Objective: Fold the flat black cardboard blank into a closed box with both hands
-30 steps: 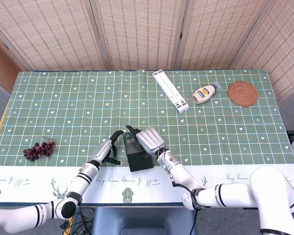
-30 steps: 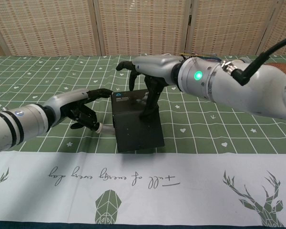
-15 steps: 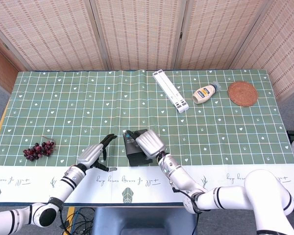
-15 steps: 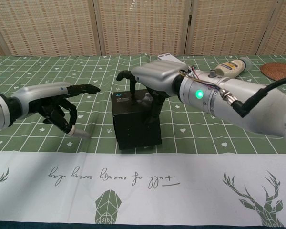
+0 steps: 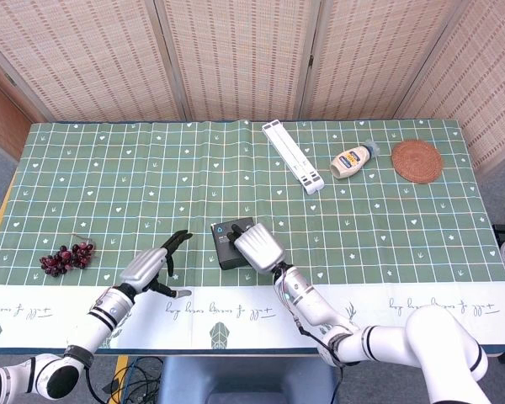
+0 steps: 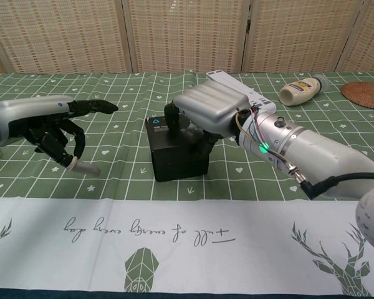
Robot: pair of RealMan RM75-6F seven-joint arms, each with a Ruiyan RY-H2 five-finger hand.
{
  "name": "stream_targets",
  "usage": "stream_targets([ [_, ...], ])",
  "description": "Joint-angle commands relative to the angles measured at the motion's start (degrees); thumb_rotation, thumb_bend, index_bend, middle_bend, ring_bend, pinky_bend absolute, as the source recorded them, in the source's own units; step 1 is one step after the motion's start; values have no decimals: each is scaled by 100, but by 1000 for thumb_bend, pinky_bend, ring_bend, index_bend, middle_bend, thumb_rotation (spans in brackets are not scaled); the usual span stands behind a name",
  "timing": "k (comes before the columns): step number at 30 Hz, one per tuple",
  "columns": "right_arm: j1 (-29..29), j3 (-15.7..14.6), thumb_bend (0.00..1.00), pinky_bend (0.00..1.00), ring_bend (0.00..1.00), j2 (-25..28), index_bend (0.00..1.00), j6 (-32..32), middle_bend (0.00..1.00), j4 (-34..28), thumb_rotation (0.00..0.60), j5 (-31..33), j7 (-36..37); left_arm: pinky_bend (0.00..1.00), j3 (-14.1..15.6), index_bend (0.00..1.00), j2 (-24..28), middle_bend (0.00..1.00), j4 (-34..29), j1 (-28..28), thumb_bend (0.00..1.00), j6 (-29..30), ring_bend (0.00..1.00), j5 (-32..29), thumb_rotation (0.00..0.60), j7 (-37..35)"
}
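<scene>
Black cardboard box (image 6: 177,152) near table front edge, looks folded and closed; task judged nearly done. Right hand (image 6: 209,112) fingers curled down over box top, pressing it. Left hand (image 6: 47,124) off at box's 9 o'clock, holds nothing, one finger out, rest curled. Around: grapes (image 5: 66,257) 9 o'clock; white strip (image 5: 293,156), bottle (image 5: 353,160), coaster (image 5: 417,161) 1 o'clock. Nothing obstructing.

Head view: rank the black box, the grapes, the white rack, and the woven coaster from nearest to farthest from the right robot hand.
Measured from the right robot hand:
1. Black box: right under the robot hand, which rests on it.
2. White rack: farther back, slightly right.
3. Grapes: far left, near the front edge.
4. Woven coaster: back right corner.
The grapes and coaster are close to call.
</scene>
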Motion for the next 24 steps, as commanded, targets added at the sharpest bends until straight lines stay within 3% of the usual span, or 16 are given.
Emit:
stream_targets([
  [1,-105,-17,308,1000,721,-93,371,27,445,157,600,-181,93,882,-2,0,40,0,-29,23,75,31,544,49,600,-72],
  [8,-234,99,310,1000,722,-58,371,31,445,138,600,-368,76,882,29,0,112,0,-69,36,76,57,544,133,600,-141],
  [12,-406,222,310,1000,719,175,355,201,390,-243,600,-431,147,872,35,0,163,0,-81,93,75,207,538,196,600,-133],
  [14,-534,263,310,1000,694,345,325,322,365,-494,600,-442,220,828,24,0,171,0,-79,152,76,364,523,244,600,-122],
  [17,-797,295,310,997,610,699,278,521,346,-956,600,-400,293,729,23,0,168,0,-14,262,75,677,406,339,600,-8],
  [20,-1087,280,310,910,519,1159,254,737,315,-1510,600,-384,335,657,16,0,163,0,90,396,75,1013,292,376,600,121],
  [24,-1475,159,311,760,461,1928,245,993,297,-2227,600,-457,382,584,16,0,87,0,429,629,76,1599,266,467,600,390],
])
